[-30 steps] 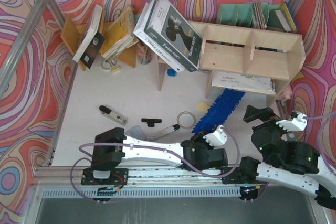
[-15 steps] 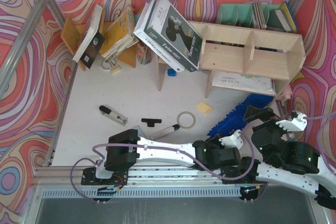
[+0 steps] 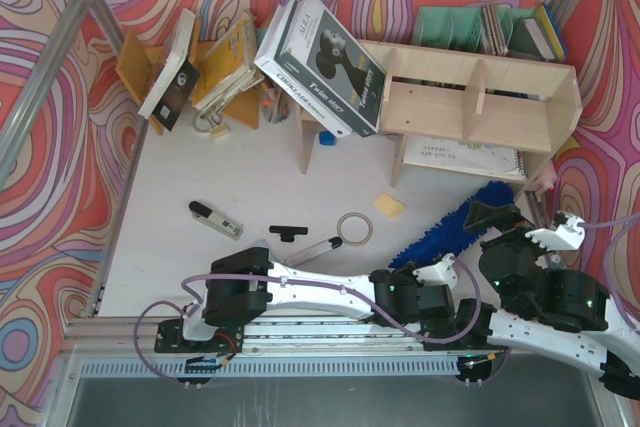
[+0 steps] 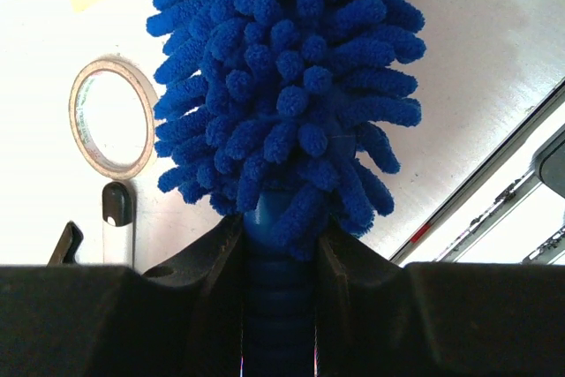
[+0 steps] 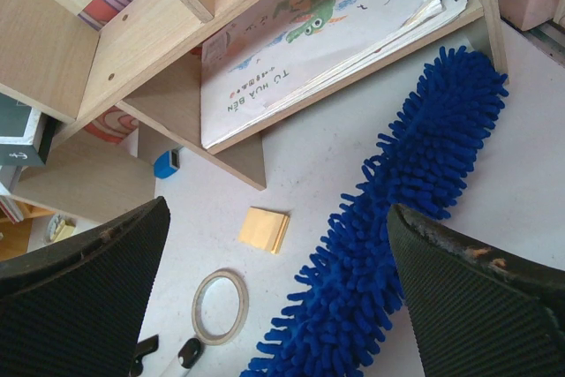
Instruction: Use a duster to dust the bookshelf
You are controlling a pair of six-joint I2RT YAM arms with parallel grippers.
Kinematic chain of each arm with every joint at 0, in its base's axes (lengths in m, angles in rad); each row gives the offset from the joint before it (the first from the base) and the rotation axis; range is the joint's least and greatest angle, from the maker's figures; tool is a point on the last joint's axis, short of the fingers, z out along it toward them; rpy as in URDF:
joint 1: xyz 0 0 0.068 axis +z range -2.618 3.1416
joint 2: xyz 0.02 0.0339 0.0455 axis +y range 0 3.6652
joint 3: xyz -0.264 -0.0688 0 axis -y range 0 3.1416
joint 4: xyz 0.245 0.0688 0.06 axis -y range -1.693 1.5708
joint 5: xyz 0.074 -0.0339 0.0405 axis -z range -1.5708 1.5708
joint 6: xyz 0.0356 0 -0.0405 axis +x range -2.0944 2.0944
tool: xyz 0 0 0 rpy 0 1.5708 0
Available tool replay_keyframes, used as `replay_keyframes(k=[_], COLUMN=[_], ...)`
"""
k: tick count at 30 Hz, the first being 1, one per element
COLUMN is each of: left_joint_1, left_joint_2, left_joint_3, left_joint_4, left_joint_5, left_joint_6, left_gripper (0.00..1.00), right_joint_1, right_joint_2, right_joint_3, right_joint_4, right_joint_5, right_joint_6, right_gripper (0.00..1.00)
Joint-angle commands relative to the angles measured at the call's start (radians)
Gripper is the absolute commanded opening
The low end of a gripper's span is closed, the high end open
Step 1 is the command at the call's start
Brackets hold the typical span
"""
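**Status: Duster Gripped at Handle, Head Short of Bookshelf**

The left gripper [image 4: 278, 249] has its jaws clamped narrow on the ribbed blue handle of the duster [image 4: 282, 86], directly below the fluffy strands. The duster extends diagonally over the white counter [image 3: 250, 177] toward the right end of the bookshelf [image 3: 470, 112]. Its tip lies just in front of the bottom compartment, near the spiral-bound book [image 5: 309, 33] stored there (contact with the shelf cannot be confirmed). The right gripper [image 5: 278, 280] hangs above the duster head with its 2 jaws spread wide, holding nothing. A tape roll [image 4: 84, 112] and a yellow pad [image 5: 265, 229] lie left of the duster.
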Motion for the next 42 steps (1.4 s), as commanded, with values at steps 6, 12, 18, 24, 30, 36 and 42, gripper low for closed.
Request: replay_keyframes(k=[6,12,18,24,30,36,42], left_joint_1=[-0.004,-0.011,-0.010,-0.004,0.004,0.030,0.048], left_joint_2=[-0.088,-0.170,-0.162,-0.066,-0.004,-0.032,-0.068], left_joint_3=[-0.026,-0.069,-0.083,-0.061,-0.019,-0.023,-0.009], left_joint_4=[0.055,0.100,0.127,0.101,0.050,0.073,0.167], left_joint_5=[-0.039,-0.109,-0.100,-0.018,-0.007,-0.046,-0.115], left_joint_6=[0.001,0.007,0.009,-0.006,-0.027,-0.008,0.052], left_gripper=[0.00,0.00,0.00,0.00,0.00,0.00,0.00], right_joint_1=[0.008,0.009,0.009,0.009,0.009,0.009,0.009], right_joint_2=[0.001,0.004,-0.002,-0.003,-0.005,-0.003,-0.004], right_joint_3=[-0.004,-0.004,-0.005,-0.006,-0.006,-0.006,-0.006], right_joint_4=[-0.021,-0.021,-0.022,-0.022,-0.023,-0.023,-0.023], right_joint_5=[0.031,0.031,0.030,0.027,0.024,0.025,0.026], right_joint_6=[0.022,0.023,0.023,0.023,0.023,0.023,0.025], right_gripper=[0.99,0.99,0.99,0.99,0.99,0.99,0.99])
